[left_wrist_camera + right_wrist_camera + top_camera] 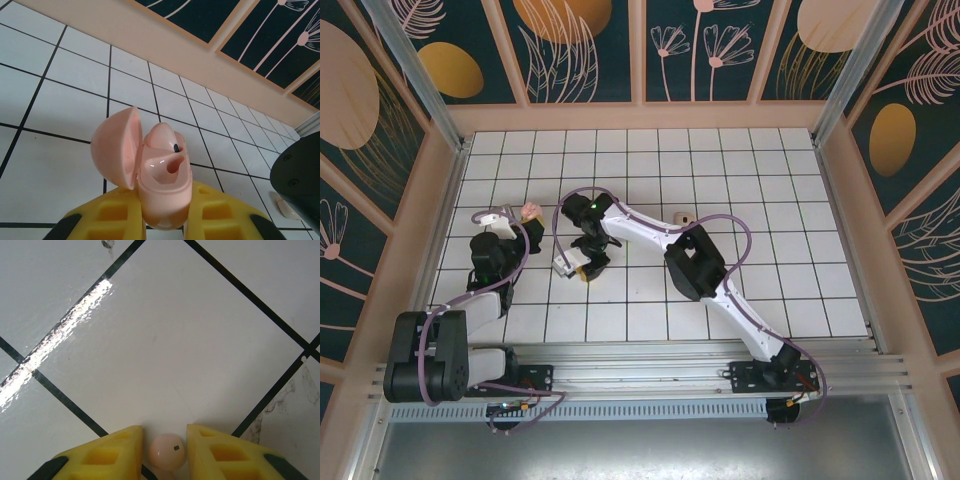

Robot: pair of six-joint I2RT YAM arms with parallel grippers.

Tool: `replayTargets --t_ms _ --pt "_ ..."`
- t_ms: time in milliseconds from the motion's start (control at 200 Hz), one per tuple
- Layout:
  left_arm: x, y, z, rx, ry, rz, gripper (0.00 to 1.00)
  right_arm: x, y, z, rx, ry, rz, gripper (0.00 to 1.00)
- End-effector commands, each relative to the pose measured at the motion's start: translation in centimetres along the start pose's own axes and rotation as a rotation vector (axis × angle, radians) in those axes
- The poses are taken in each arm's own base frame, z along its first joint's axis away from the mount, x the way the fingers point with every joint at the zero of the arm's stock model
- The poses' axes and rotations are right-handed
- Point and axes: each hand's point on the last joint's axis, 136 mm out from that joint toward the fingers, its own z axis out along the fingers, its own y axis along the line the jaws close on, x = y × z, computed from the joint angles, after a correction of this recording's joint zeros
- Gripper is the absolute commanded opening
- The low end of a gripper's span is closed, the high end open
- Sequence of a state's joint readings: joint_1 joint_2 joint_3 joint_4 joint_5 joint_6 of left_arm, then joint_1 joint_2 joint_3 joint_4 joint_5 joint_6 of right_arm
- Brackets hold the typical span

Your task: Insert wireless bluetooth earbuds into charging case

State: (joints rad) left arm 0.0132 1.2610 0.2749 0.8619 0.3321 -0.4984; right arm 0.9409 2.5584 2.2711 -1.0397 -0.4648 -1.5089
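Likely second pickup: left gripper (166, 212) clamps the open case (162, 175), one earbud (164, 137) seated; right gripper (165, 432) narrowly straddles the other earbud (167, 452) on the tile (165, 340), grip unclear; next needs firm pinch, lift toward ten o'clock, into the empty socket (174, 165).

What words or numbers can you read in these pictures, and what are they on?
No words, letters or numbers can be read anywhere.
The pink charging case: plain, no label showing.
The earbud: one tiny dark mark, too small to read as anything.
The wall panels: drawn flowers and leaves, no writing.
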Motion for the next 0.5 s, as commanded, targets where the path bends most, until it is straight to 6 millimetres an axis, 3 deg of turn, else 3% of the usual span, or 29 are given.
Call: replayTargets --t_ms 0,230,495 --pt "-1.7 -0.9 0.0 0.030 -0.039 0.042 0.15 0.8 -0.3 0.0 0.008 0.045 0.011 0.26" --pt "-1.7 -1.3 -0.1 0.047 -0.036 0.070 0.15 0.3 -1.1 -1.3 0.048 0.034 0.018 0.22" --pt "-1.5 -2.6 -0.3 0.118 -0.020 0.120 0.14 -1.7 -1.3 -5.6 0.125 -0.112 0.138 0.19"
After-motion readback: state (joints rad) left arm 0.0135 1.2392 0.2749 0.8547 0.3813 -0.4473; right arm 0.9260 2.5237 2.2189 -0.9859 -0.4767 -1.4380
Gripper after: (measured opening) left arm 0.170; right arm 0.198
